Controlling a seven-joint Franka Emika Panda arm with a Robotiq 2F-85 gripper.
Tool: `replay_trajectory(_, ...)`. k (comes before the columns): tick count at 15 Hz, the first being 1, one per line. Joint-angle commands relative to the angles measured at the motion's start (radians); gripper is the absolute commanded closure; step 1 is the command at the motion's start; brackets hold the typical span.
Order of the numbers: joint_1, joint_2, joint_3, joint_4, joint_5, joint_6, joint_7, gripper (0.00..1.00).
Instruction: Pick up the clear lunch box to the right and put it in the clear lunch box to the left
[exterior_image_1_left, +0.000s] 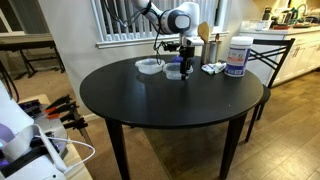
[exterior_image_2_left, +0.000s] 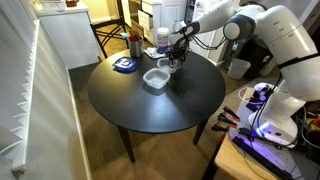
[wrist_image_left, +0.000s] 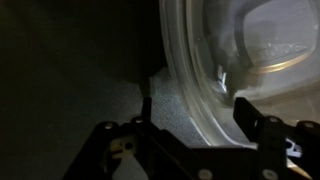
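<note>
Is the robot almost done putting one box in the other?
Not yet. Done: nothing, the right box sits beside the left box, not in it. In hand: the open tool straddles its rim. Left: grip, lift, drop it in.

White arm here, fat glossy rounded links with darker bands at the joints, and a dark cable by the wrist. At its end sits a black gripper, with matte fingers on hinged, bolted linkage bars.

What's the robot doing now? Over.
Gripper open, fingers straddling wall of small bluish clear plastic tub. Not lifted yet. Whitish frosted plastic tub close beside, nothing between.
</note>
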Motion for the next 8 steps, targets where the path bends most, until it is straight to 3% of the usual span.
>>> replay_trajectory(1, -0.013, 0.002, 0.013, 0.02, -0.005, 0.011, -0.034, 0.47)
replay_trajectory(8, 0.024, -0.081, 0.036, -0.025, -0.006, 0.098, -0.061, 0.93)
